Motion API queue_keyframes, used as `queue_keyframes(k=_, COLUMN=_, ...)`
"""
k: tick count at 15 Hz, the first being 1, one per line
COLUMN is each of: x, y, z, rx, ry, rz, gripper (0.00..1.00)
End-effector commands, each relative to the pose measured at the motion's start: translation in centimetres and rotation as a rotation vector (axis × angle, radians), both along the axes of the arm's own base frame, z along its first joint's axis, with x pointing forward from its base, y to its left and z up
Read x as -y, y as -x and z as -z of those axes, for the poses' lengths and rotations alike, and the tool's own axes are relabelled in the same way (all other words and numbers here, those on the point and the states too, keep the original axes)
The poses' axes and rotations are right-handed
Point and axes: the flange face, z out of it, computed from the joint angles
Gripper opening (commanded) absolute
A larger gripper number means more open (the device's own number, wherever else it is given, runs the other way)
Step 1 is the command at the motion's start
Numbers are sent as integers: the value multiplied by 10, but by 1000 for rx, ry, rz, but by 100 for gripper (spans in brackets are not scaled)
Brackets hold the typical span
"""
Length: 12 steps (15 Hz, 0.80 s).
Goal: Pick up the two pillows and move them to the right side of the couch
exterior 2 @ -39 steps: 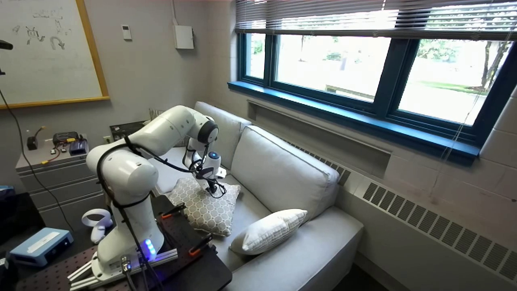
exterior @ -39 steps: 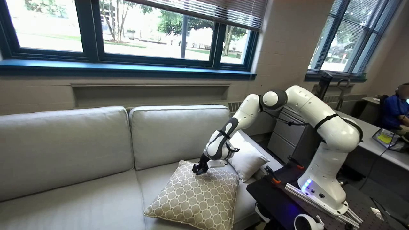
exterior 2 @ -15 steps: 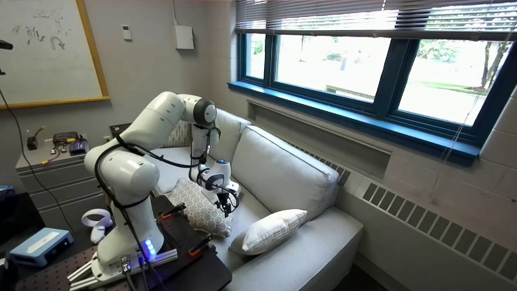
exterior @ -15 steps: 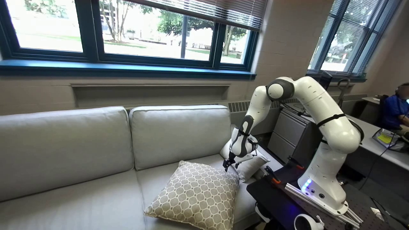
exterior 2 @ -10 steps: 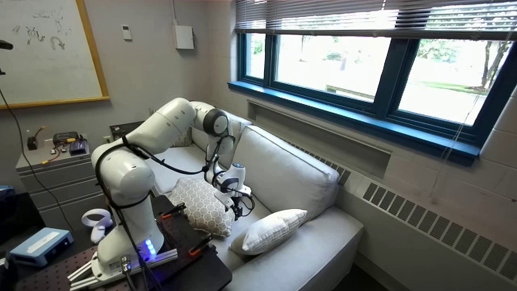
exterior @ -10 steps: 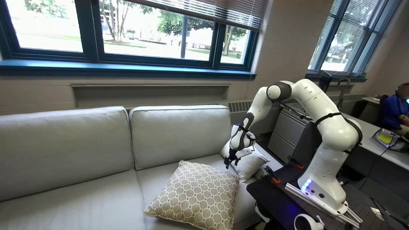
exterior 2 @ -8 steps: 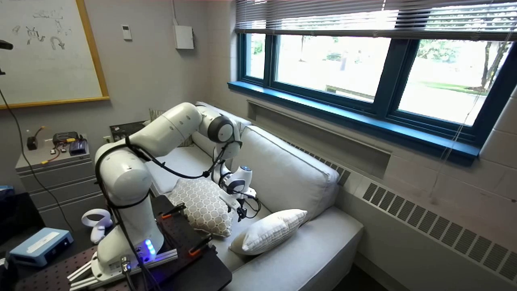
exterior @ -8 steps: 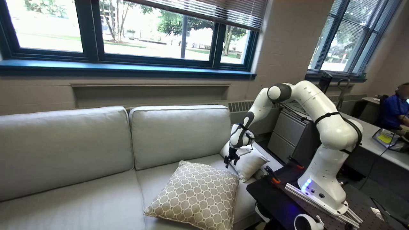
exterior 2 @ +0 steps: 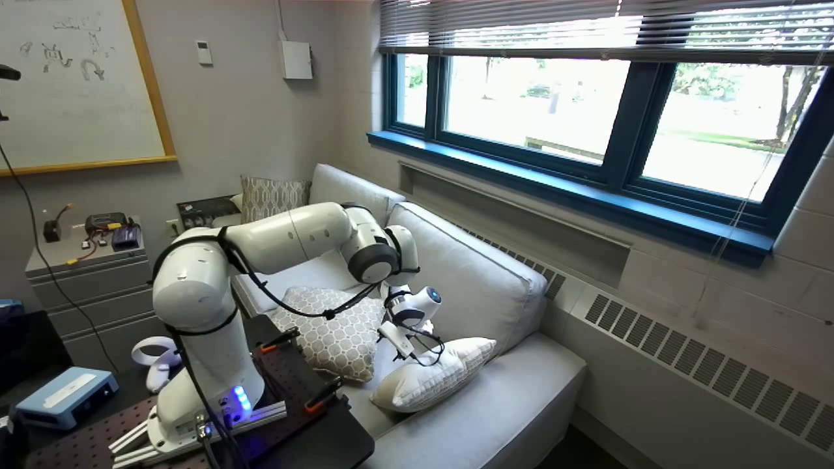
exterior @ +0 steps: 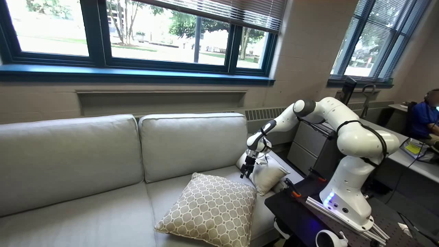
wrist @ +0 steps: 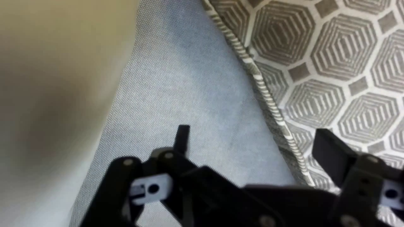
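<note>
The large tan lattice-patterned pillow (exterior: 216,209) lies flat on the right-hand seat of the couch (exterior: 85,219). Close to it, the cream-white pillow (exterior: 269,173) leans on the couch's armrest at that end; both also show in an exterior view, the tan pillow (exterior 2: 335,339) and the white pillow (exterior 2: 436,374). My gripper (exterior: 244,175) hangs over the gap between them, fingers down. In the wrist view the gripper (wrist: 252,130) is wide open with nothing held. One finger is in front of the tan pillow's edge (wrist: 334,63); the white pillow (wrist: 63,94) fills the left, blurred and near.
A black table (exterior 2: 293,423) carrying the robot base and orange-tipped clamps (exterior 2: 322,394) stands against the couch front. The couch armrest (exterior 2: 482,417) rises beyond the white pillow. Two wide back cushions (exterior: 192,144) line the rear. Another patterned cushion (exterior 2: 273,195) sits farther off.
My gripper has left the tan pillow's far edge and moved right to beside the white pillow, the arm reaching lower in the last half second. Both pillows look unmoved.
</note>
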Motion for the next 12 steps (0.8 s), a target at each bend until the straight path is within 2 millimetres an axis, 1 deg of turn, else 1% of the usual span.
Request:
queue_keyframes(k=1, x=2, y=-10, z=28, rx=-43, ry=-112, rz=-9, gripper=100)
queue_keyframes(k=2, x=-2, y=-11, z=32, rx=-57, ry=-138, rz=-12, gripper=100)
queue_keyframes(k=4, x=-18, y=-17, z=34, rx=-90, ry=-182, rz=-13, gripper=100)
queue_keyframes(k=6, x=-40, y=-25, z=33, rx=-125, ry=-214, rz=-22, gripper=100)
queue_keyframes(k=7, x=-52, y=-22, z=16, rx=-148, ry=-230, rz=-28, gripper=100)
queue_keyframes(k=9, x=-60, y=-20, z=16, rx=-194, ry=-257, rz=0, gripper=100)
queue_keyframes(k=12, x=-81, y=-9, z=19, rx=-237, ry=-312, rz=18, gripper=100)
